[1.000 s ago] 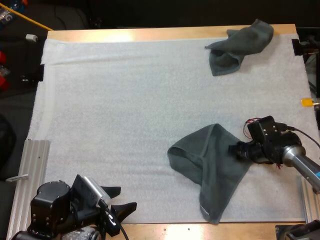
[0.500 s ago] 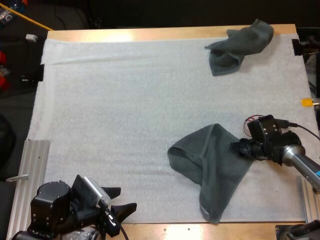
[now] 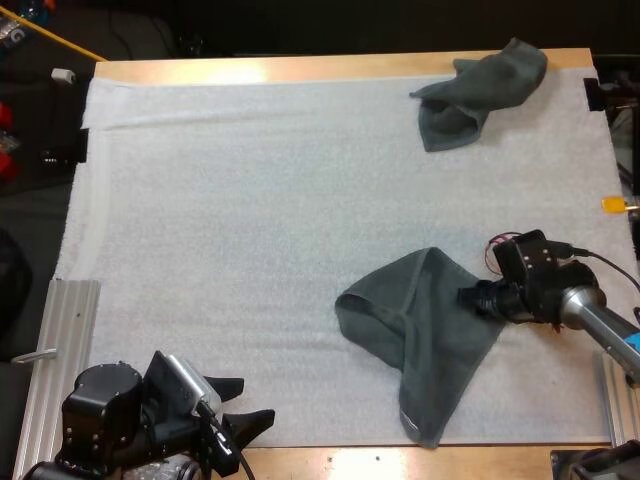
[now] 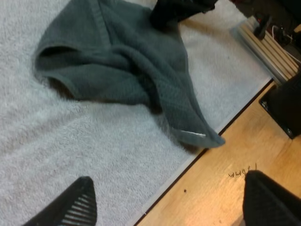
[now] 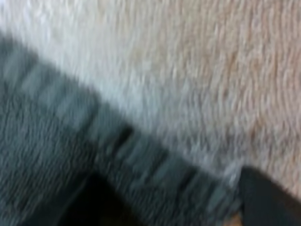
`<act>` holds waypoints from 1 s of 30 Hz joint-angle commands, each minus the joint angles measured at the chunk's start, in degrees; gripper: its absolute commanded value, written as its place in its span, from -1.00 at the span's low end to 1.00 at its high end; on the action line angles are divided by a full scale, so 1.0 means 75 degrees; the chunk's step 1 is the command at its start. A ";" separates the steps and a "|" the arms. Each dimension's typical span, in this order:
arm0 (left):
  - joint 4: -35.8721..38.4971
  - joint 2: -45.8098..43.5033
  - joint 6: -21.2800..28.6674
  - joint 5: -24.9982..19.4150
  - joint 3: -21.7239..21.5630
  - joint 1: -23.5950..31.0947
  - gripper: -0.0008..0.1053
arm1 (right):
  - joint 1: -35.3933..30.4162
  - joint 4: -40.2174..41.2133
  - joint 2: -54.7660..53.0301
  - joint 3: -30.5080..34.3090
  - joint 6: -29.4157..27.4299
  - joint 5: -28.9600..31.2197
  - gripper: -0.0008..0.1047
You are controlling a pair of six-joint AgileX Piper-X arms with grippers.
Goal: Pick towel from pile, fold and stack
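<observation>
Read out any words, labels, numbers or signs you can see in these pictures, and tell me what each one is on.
Nothing here reads for certain.
Dark handwritten scrawl on the wooden table, beside the white mat: a few letters, too scribbled to read.
White tag on the hem of the dark grey-green towel: no print that can be made out.
</observation>
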 commanded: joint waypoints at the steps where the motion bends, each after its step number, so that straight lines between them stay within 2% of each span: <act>1: 0.0048 0.0007 0.0018 0.0081 -0.0062 -0.0030 0.21 | -0.0008 0.0006 0.0150 0.0030 -0.0005 -0.0414 -0.07; 5: 0.0059 0.0007 0.0235 0.0081 -0.0062 -0.0030 0.21 | -0.0008 0.0030 0.0148 0.0030 -0.0005 -0.0416 -0.39; 8: 0.0059 0.0007 0.0323 0.0081 -0.0062 -0.0030 0.21 | -0.0008 0.0066 0.0131 0.0030 -0.0005 -0.0416 -0.53; 13: 0.0059 0.0007 0.0733 0.0079 -0.0062 -0.0132 0.18 | -0.0008 0.0069 -0.0174 0.0030 -0.0005 -0.0374 -0.58; 18: 0.0059 0.0104 0.1164 0.0065 -0.0062 -0.0759 -0.02 | -0.0008 0.0179 -0.0694 0.0030 -0.0005 -0.0159 -0.61; 20: 0.0018 0.0321 0.1316 -0.0012 -0.0062 -0.1117 -0.05 | -0.0008 0.0274 -0.0867 0.0030 -0.0005 -0.0121 -0.84; 22: -0.0106 0.0589 0.1395 -0.0156 -0.0062 -0.1381 -0.05 | -0.0008 0.0335 -0.0981 0.0030 -0.0039 -0.0121 -0.99; 30: -0.0907 0.2087 0.2031 -0.0334 -0.0062 -0.2734 -0.02 | -0.0008 0.0679 -0.1068 0.0030 -0.0069 -0.0121 -0.99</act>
